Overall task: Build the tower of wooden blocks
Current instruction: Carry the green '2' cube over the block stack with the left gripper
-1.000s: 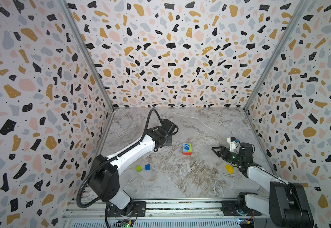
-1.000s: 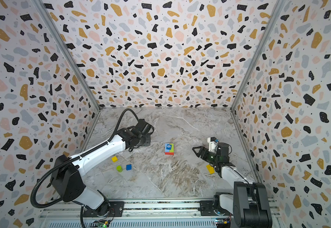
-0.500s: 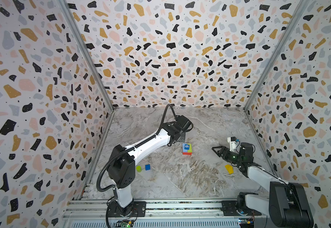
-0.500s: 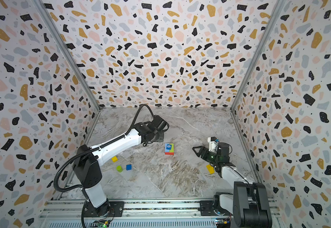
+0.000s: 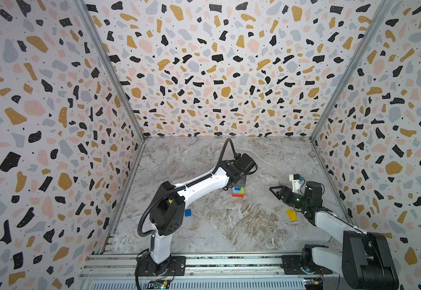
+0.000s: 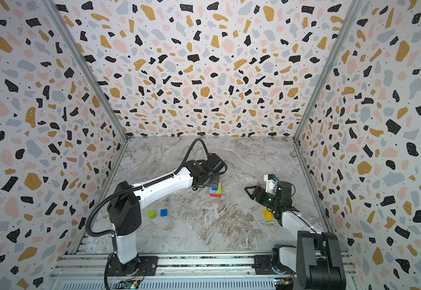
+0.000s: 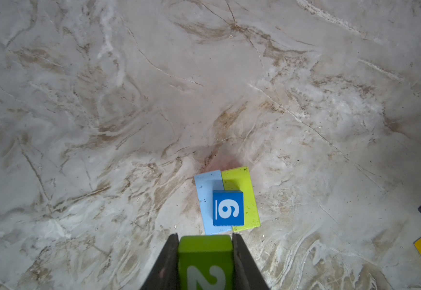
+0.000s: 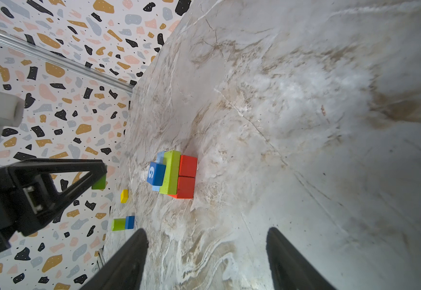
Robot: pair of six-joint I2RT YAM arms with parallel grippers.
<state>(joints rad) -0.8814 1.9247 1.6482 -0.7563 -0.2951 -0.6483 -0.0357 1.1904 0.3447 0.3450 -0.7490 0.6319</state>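
Note:
The wood block tower point(image 5: 238, 192) point(image 6: 215, 191) stands mid-floor. In the right wrist view it shows two red slabs point(image 8: 187, 175), a lime bar point(image 8: 170, 172) beside a light blue slab, and a blue cube marked 6 point(image 8: 155, 173) on top. My left gripper point(image 7: 205, 237) point(image 5: 240, 181) hangs just above and beside the tower, shut on a green cube marked 2 point(image 7: 205, 261). The blue 6 cube point(image 7: 228, 208) lies just ahead of the held cube. My right gripper point(image 8: 207, 232) point(image 5: 273, 188) stands open and empty, low, to the tower's right.
A yellow wedge point(image 5: 291, 214) point(image 6: 267, 214) lies beside the right arm. A loose blue cube point(image 6: 163, 212) and a lime cylinder point(image 6: 151, 214) sit front left, with a yellow cube point(image 8: 124, 195) near them. Patterned walls enclose three sides; a metal rail point(image 5: 204, 261) runs along the front.
The left arm has swung right from the left part of the floor to above the tower, gripper shut throughout. The right arm has not moved.

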